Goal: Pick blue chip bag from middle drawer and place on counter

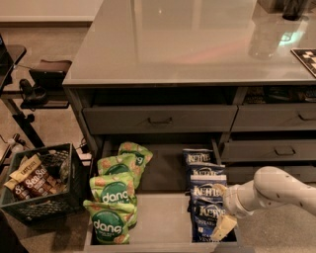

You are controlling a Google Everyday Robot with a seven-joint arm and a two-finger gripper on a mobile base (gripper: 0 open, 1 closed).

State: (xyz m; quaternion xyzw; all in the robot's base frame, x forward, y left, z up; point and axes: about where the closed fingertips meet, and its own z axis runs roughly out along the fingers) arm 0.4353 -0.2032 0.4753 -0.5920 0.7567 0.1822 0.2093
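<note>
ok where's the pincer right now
In the camera view the pincer is low on the right, at the front of the open middle drawer, by the row of blue chip bags, opposite the green dang bags.

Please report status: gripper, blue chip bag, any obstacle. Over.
Gripper coming down in middle drawer, just above the front blue chip bags. No bag on counter yet. To the left, green bags, apart.

Speckled brown floor (54, 126) lies left of a dark grey cabinet (78, 106) with bar-handled drawers (158, 118), one open; a pale wall (44, 7) with dark skirting stands beyond; a black stand (29, 94) and a black mesh crate (74, 173) of snack packets occupy the left; the claw (223, 222) sits low at right, before the cabinet.
</note>
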